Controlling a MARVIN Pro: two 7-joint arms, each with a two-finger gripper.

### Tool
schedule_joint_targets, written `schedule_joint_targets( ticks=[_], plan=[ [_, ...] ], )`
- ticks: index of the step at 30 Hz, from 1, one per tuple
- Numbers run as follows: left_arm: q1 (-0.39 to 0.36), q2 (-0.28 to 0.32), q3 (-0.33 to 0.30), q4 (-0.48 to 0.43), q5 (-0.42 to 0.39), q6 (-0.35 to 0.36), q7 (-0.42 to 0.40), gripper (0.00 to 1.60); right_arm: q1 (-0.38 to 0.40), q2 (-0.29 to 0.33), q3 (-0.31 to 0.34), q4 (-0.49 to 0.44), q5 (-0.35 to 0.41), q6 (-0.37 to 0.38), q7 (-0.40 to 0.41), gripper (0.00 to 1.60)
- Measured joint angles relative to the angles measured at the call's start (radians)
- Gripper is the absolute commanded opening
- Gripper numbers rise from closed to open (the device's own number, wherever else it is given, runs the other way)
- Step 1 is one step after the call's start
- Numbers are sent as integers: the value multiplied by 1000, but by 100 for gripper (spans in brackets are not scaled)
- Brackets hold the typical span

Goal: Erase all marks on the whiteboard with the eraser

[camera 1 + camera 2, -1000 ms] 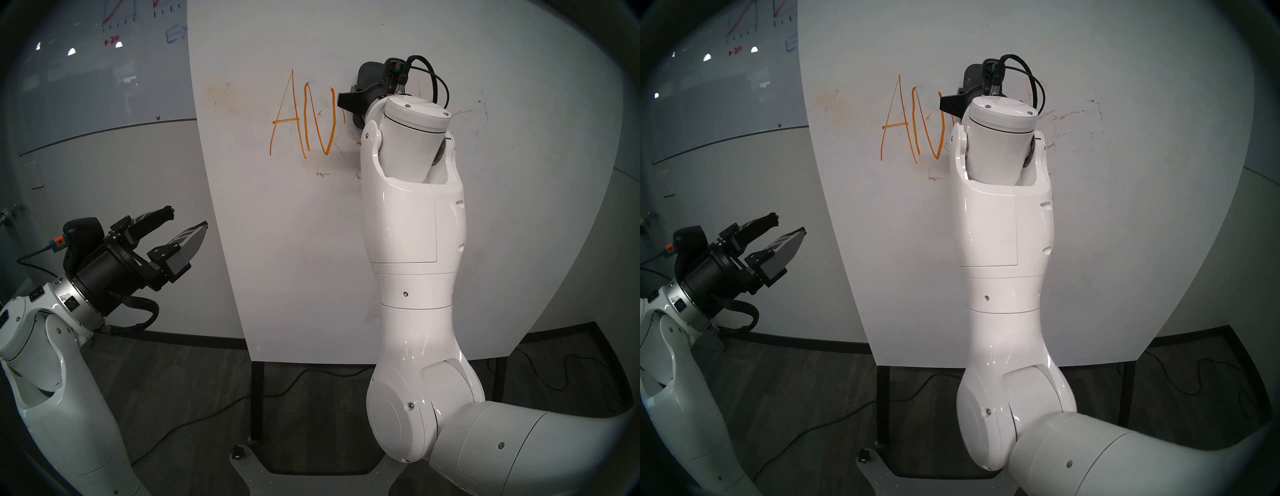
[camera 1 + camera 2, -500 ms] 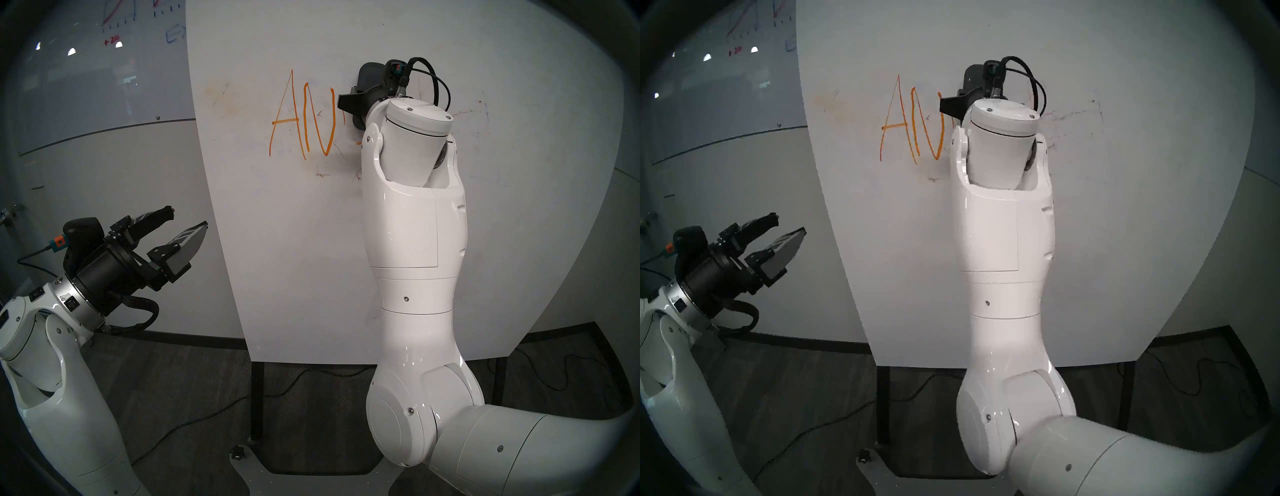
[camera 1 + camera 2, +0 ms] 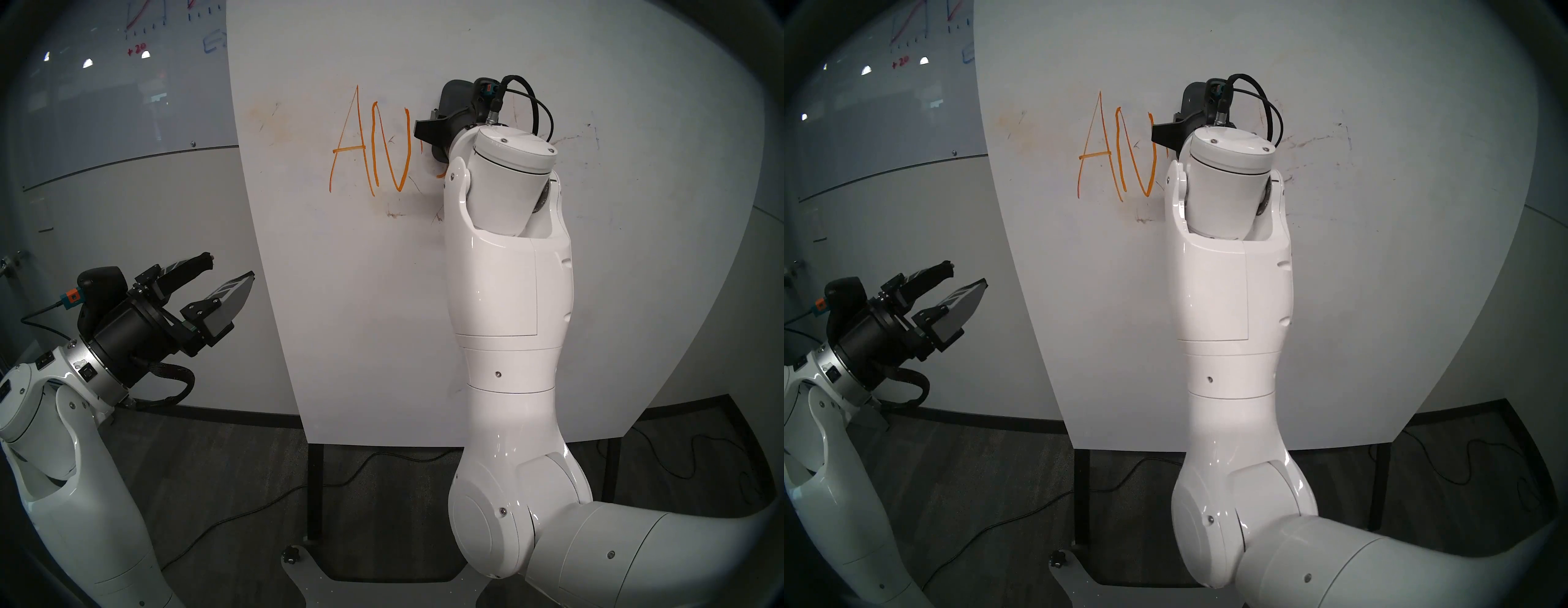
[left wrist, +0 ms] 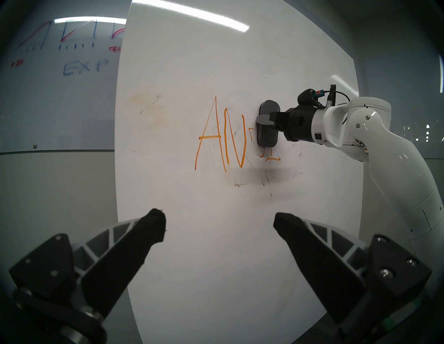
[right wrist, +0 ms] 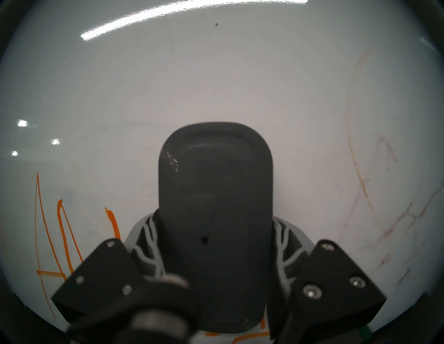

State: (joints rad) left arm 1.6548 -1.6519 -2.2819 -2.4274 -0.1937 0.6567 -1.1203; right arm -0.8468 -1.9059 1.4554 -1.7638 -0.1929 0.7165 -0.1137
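Hiding the marks' [image 4: 222,134] last letters: claw-held [image 4: 264,119] eraser [image 4: 268,125].

I'm in an office/lab mtg room: glass wall board [image 4: 60,79] w/ graph scribbles, dark carpet [image 3: 220,463], cables on floor, whiteboard [image 3: 360,297] on black legs.

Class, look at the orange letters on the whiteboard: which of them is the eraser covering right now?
The third letter, right of the N. The eraser hides its middle, leaving only scraps to the left and below. The A and N stand whole.
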Motion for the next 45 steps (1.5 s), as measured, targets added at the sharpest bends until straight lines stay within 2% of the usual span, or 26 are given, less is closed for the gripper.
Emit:
schedule_joint_targets(
  ticks=[14,33,45],
  plan=[
    [0,0,0,0,0,0,0,160,-31,3,4,-16,-8,8,0,0],
    [0,0,0,0,0,0,0,160,-114,6,19,-51,-11,18,1,0],
    [0,0,0,0,0,0,0,160,-154,16,36,-68,7,27,26,0]
  ],
)
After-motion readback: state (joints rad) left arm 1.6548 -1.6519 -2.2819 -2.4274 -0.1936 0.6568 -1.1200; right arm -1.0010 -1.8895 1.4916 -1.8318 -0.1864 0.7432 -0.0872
